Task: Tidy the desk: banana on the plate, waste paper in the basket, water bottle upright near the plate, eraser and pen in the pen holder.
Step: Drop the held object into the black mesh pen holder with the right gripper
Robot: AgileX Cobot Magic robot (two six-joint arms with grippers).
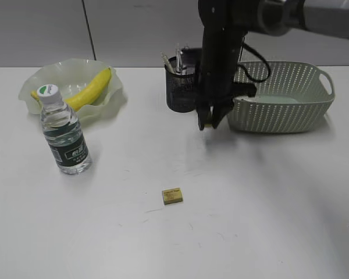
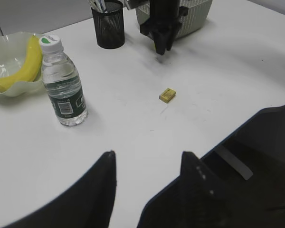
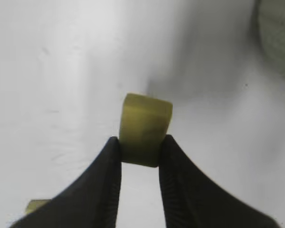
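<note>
The broad plain white counter [image 1: 267, 221] fills most of the exterior frame. At its upper right sits the pale sage-green rectangular plastic basket [image 1: 291, 110] with perforated walls, and at the upper left the translucent pale-green dish with a ruffled rim, the plate [image 1: 52, 75], in which the smooth yellow banana [image 1: 93, 88] lies. The black right arm [image 1: 218, 52] comes down in the upper middle, between the basket and the black wire-mesh pen holder [image 1: 179, 90], which stands just left of it with pens poking out. Left of centre, just in front of the plate, the small clear water bottle [image 1: 65, 132] with a dark green label stands upright. The right end effector [image 3: 138, 152] hangs above the counter just in front of the basket; the right wrist view shows its fingers [image 3: 107, 175] pinching a small yellow-olive block [image 3: 145, 128]. In the lower left corner of that view, a yellowish scrap [image 3: 35, 205] lies on the counter. The left end effector [image 2: 147, 164] is spread wide, pinching nothing, at the bottom of the left wrist view. A small tan rectangular eraser [image 1: 172, 196] lies alone on the counter in the lower middle.
</note>
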